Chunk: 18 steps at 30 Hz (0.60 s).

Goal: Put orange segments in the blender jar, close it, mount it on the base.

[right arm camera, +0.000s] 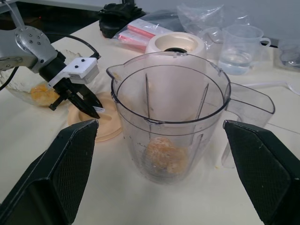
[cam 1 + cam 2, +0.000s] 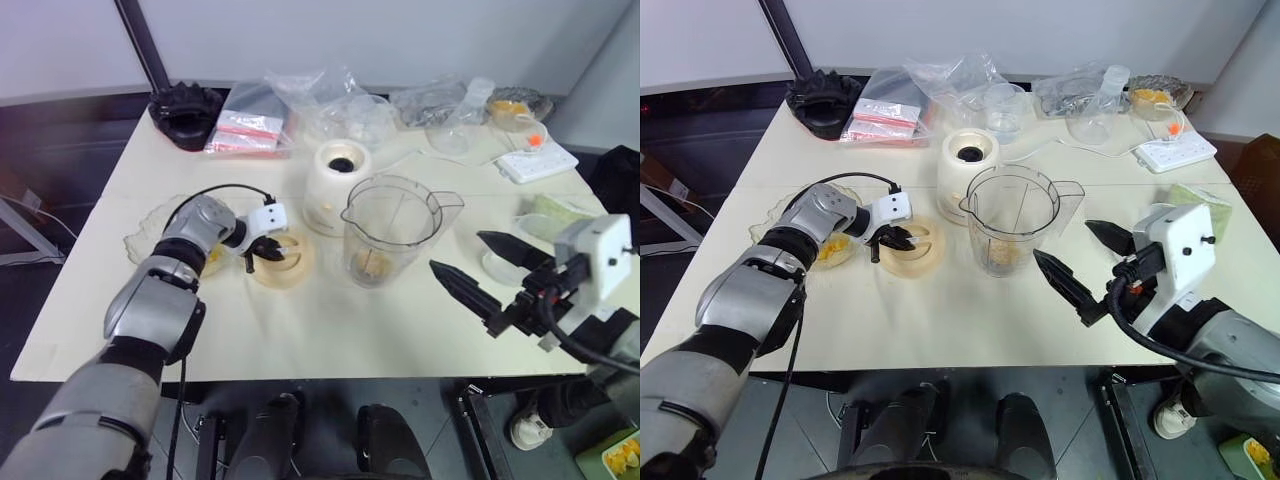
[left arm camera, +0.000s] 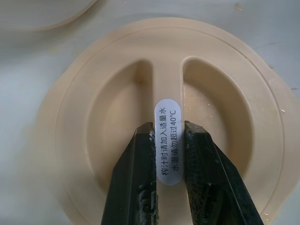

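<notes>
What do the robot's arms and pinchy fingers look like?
The arms are shiny silver-grey shells with black joints. Each wrist carries a white boxy block with small dark dots and a black cable. The left gripper has short black fingers; the right gripper has long, pointed black fingers with a bumpy inner surface.

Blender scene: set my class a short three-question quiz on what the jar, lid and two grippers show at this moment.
1. True or false: the jar is mounted on the base.
2. What does the left gripper pinch?
A. jar handle
B. the lid's centre ridge
C. a segment
3. Fill in: the segments in the jar lie at its ____.

Key:
1. False; it stands on the table beside the base.
2. B
3. Bottom. The right gripper, open, faces the jar.
</notes>
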Tool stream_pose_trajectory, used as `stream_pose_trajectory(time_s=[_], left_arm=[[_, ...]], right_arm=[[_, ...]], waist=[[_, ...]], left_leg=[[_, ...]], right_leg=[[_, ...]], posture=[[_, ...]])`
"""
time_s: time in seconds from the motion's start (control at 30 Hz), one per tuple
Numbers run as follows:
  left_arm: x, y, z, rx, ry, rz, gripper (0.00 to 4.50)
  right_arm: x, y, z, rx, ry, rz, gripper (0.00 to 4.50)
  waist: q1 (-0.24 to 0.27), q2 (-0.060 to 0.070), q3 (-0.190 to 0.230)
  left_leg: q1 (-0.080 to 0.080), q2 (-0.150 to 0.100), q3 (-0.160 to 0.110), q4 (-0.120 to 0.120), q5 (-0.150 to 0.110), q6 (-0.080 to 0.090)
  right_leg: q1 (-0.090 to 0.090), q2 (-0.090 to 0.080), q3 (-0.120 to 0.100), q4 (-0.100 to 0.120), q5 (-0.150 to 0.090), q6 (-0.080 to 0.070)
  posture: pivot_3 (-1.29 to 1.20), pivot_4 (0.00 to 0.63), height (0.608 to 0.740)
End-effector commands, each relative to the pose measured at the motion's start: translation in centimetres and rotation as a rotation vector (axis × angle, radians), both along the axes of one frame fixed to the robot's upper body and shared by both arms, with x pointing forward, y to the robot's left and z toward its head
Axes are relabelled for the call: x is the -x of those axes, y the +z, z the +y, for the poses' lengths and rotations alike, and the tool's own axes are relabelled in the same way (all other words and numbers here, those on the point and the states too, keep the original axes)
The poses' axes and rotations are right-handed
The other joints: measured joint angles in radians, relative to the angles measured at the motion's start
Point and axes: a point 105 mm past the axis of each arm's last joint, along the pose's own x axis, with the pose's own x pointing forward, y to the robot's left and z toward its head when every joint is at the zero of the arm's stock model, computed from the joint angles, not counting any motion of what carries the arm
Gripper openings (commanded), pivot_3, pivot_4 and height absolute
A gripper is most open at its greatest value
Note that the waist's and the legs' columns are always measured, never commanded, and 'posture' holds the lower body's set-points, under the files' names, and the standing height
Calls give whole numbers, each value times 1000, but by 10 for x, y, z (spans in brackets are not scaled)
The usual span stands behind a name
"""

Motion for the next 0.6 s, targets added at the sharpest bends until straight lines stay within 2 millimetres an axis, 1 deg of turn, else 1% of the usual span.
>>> stream_pose_trajectory(time_s=[0.03,0.2,0.3,0.4,0.43,0.47,0.53,0.6], left_arm=[[-3,20,-8,43,-50,-29,243],[-14,78,-6,6,-99,-151,243],[-18,122,-8,55,-74,-211,243],[-15,171,-12,129,-76,-252,243],[-13,184,-14,150,-73,-260,243],[-12,190,-14,164,-71,-263,243],[-10,214,-17,196,-75,-311,243],[-7,230,-20,212,-87,-339,243]], right_arm=[[7,-4,-1,10,16,35,4500],[13,-25,-8,22,4,113,4500],[12,-32,-10,7,-4,126,4500],[9,-40,-14,22,-12,138,4500],[8,-41,-15,22,-11,137,4500],[8,-42,-15,22,-10,135,4500],[5,-43,-15,17,-6,131,4500],[2,-44,-16,18,-5,128,4500]], waist=[[0,0,0],[0,-4,2],[0,-5,3],[-1,-5,3],[-1,-5,3],[-1,-5,3],[-1,-5,3],[-2,-5,3]], left_leg=[[0,0,0,0,0,0],[-2,0,0,1,0,0],[-2,0,0,1,0,0],[-2,0,0,1,0,0],[-2,0,0,1,0,0],[-2,0,1,1,0,0],[-2,0,1,0,0,0],[-2,0,1,0,0,0]], right_leg=[[0,0,0,0,0,0],[-1,0,0,0,0,0],[-2,1,0,0,0,0],[-2,1,0,0,0,0],[-2,1,-1,0,0,0],[-2,1,-1,0,0,0],[-2,1,-1,0,0,0],[-2,1,-1,1,0,0]], posture=[[0,150,740],[0,150,740],[0,150,740],[0,150,740],[0,150,740],[0,150,740],[0,150,740],[0,150,740]])
